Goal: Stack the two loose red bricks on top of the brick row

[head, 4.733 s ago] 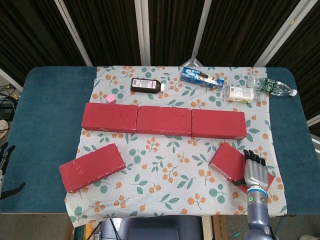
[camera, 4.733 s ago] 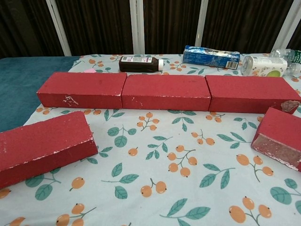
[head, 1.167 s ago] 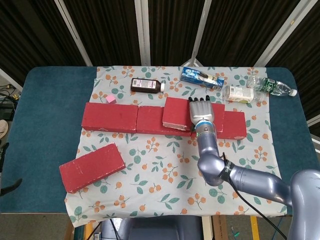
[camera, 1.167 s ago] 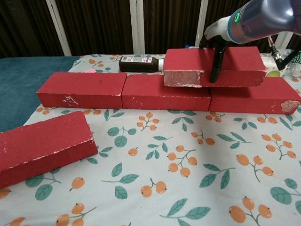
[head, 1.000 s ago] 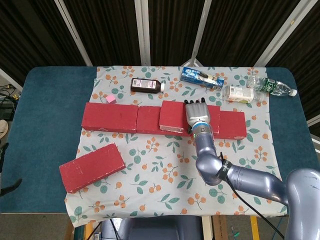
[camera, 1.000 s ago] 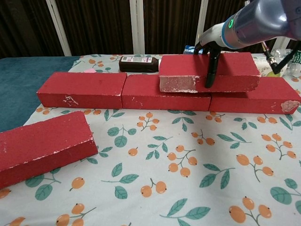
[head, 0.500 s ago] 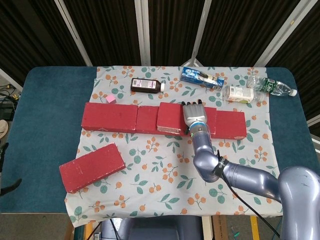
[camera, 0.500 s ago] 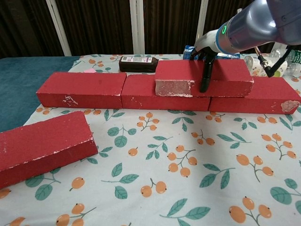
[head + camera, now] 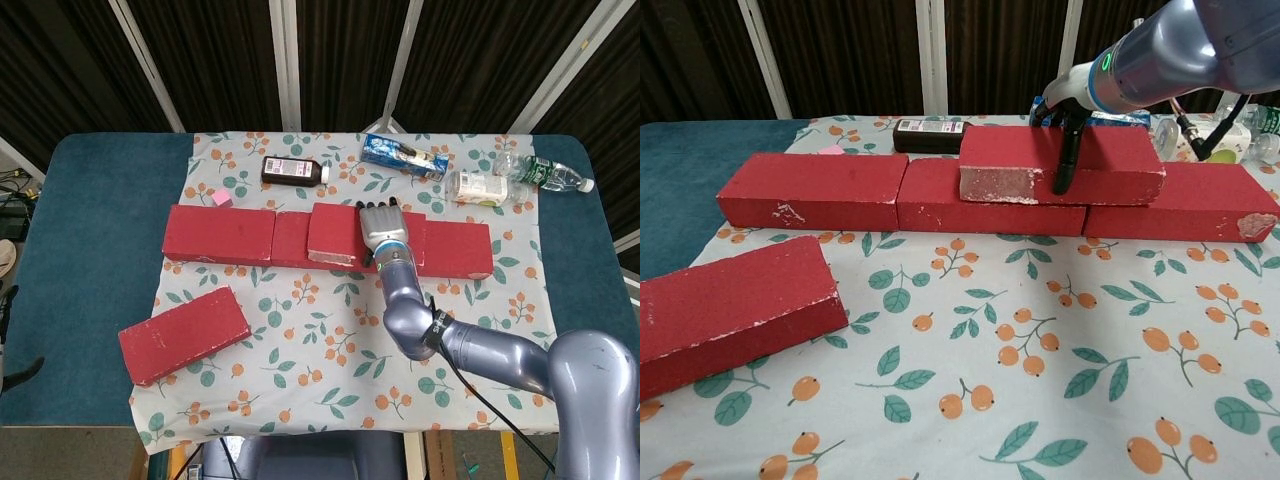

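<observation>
Three red bricks form a row [image 9: 225,235] [image 9: 810,190] across the floral cloth. A fourth red brick [image 9: 332,234] [image 9: 1005,160] lies on top of the row, over the seam between the middle and right bricks. My right hand [image 9: 383,228] [image 9: 1068,100] grips it from above, with the thumb down its near face and fingers over the far edge. Whether it rests fully on the row I cannot tell. The other loose red brick [image 9: 185,335] [image 9: 730,310] lies at an angle on the cloth at the near left. My left hand shows only at the left edge of the head view.
Behind the row lie a dark bottle [image 9: 294,171] [image 9: 938,134], a blue packet [image 9: 405,156], a pale can [image 9: 480,187], a clear bottle [image 9: 548,174] and a small pink cube [image 9: 222,198]. Teal tabletop [image 9: 90,230] flanks the cloth.
My right hand has carried its brick from the near right up onto the row. Over the last second it slid the brick left along the row and lowered it.
</observation>
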Tool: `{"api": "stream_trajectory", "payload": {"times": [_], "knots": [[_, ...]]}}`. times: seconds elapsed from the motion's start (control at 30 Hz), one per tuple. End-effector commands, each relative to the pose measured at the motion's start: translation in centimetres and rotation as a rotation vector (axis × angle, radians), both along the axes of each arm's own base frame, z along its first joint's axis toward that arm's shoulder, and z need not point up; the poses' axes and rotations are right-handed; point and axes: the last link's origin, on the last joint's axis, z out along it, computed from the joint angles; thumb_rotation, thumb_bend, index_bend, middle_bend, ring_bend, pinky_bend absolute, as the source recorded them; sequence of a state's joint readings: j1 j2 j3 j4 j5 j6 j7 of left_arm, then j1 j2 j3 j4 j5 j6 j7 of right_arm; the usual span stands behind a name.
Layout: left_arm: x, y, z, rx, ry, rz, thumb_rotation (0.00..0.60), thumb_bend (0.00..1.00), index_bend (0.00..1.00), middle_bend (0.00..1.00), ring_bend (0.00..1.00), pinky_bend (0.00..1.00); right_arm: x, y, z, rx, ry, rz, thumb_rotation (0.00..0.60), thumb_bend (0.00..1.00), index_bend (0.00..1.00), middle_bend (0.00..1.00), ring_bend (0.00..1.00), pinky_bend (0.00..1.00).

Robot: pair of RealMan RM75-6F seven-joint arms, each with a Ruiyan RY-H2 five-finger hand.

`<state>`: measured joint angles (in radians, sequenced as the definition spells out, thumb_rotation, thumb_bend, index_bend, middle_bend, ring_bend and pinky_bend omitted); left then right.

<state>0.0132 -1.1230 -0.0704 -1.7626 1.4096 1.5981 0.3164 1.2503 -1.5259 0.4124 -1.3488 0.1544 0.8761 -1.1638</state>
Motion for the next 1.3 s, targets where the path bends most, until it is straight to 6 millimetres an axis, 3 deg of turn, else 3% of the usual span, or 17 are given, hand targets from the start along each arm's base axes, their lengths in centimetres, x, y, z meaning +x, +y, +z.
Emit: {"api": "stream_trajectory", "payload": {"times": [0.03, 0.5, 1.3], "knots": [[0.0, 0.0, 0.0, 0.0, 0.0, 0.0, 0.6, 0.0, 0.0, 0.0, 0.0, 0.09, 0.2, -0.2, 0.2, -0.004, -0.006, 0.002, 0.6, 0.15, 0.15, 0.39, 0.23, 0.0], [0.1, -0.2, 0.1, 0.016, 0.004, -0.002, 0.6, 0.0, 0.0, 0.0, 0.0, 0.08, 0.0, -0.5, 0.8, 0.004, -0.014, 0.009, 0.6, 0.15, 0.15, 0.39, 0.23, 0.0], [0.3, -0.5, 0.0, 0.02, 0.019, 0.005, 0.6, 0.0, 0.0, 0.0, 0.0, 0.08, -1.2, -0.8, 0.3, 0.025, -0.045, 0.01, 0.6, 0.15, 0.15, 0.39, 0.23, 0.0]]}}
